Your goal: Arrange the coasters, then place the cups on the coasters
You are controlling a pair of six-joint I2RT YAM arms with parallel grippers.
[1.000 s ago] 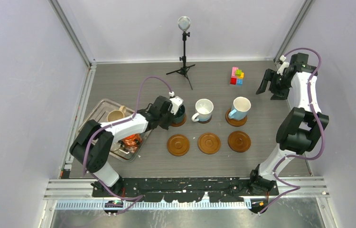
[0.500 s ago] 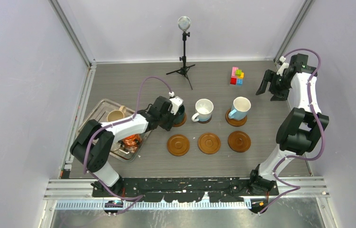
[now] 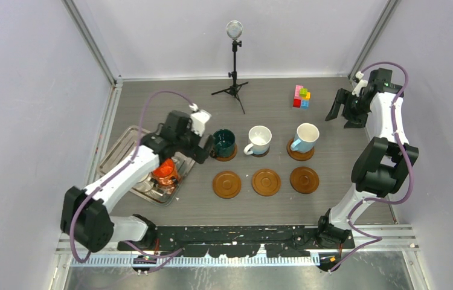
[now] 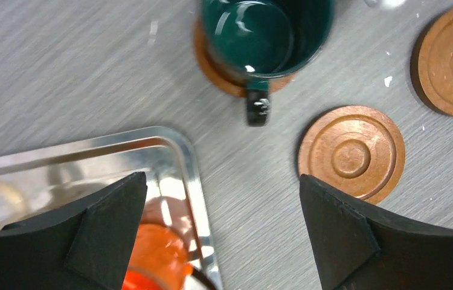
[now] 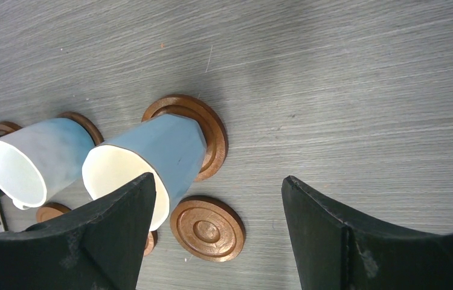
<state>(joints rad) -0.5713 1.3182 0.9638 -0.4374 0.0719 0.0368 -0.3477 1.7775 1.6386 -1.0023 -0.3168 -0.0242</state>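
The table (image 3: 272, 103) is grey with a fine streaked wood grain. The coasters (image 4: 351, 158) are mid-brown, cut with concentric rings. The dark green mug (image 4: 266, 36) is glossy inside; the white mug (image 3: 260, 139) fades to blue toward its base; the light blue mug (image 5: 170, 148) has a creamy white inside, and the orange mug (image 3: 165, 171) is a bright red-orange. The tray (image 4: 170, 140) is mirror silver. The blocks (image 3: 301, 96) are mixed: pink, green, yellow, red and blue

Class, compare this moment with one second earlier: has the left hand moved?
Yes. The left hand has drawn back leftward off the dark green mug, toward the silver tray.
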